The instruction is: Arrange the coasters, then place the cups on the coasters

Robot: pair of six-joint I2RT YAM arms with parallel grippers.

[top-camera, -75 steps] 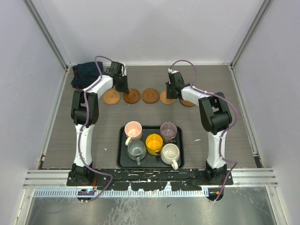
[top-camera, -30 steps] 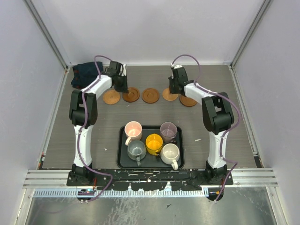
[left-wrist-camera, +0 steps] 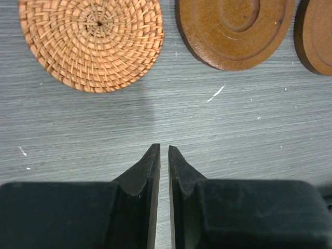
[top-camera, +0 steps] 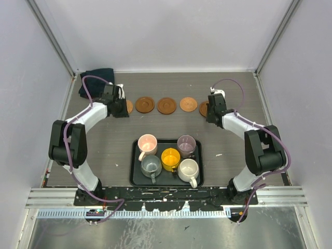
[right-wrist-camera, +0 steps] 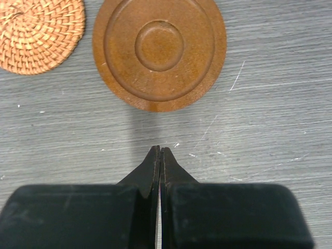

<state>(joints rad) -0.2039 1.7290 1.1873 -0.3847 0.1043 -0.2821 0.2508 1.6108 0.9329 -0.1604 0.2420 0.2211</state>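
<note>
Left wrist view, your entries:
1. Left pincer [left-wrist-camera: 163,150]: released, fingers a thin slit apart, nothing between them, tips over bare table [left-wrist-camera: 249,119].
2. Woven coaster [left-wrist-camera: 91,41]: ahead of this pincer and to its left, lying flat, apart from the tips.
3. Wooden coaster [left-wrist-camera: 233,28]: ahead and to the right, near the woven coaster without touching it.
4. Edge coaster [left-wrist-camera: 317,39]: wooden, farther right again, cut off by the frame.

Right wrist view:
5. Right pincer [right-wrist-camera: 159,150]: clenched, fingertips pressed together, empty.
6. Ringed coaster [right-wrist-camera: 159,54]: wooden, straight ahead of the tips, near them but not touching.
7. Woven disc [right-wrist-camera: 39,33]: ahead and to the left, just beside the ringed coaster with a narrow gap.

Top external view:
8. Row [top-camera: 167,105]: you count five coasters in one line running from pincer to pincer. Each end one is partly hidden by a pincer, and three lie in the open between the two.
9. Tray [top-camera: 134,166]: black, well behind both pincers toward the arm bases, about midway between them.
10. Cups, all standing in the tray:
   - pink cup [top-camera: 148,142] and mauve cup [top-camera: 186,143] on the side closer to the pincers
   - yellow cup [top-camera: 170,156] in the middle
   - grey cup [top-camera: 151,165] and cream cup [top-camera: 188,168] on the side closer to the bases
11. Cloth [top-camera: 104,73]: dark, bunched in the corner beyond the left pincer, apart from the row.
</note>
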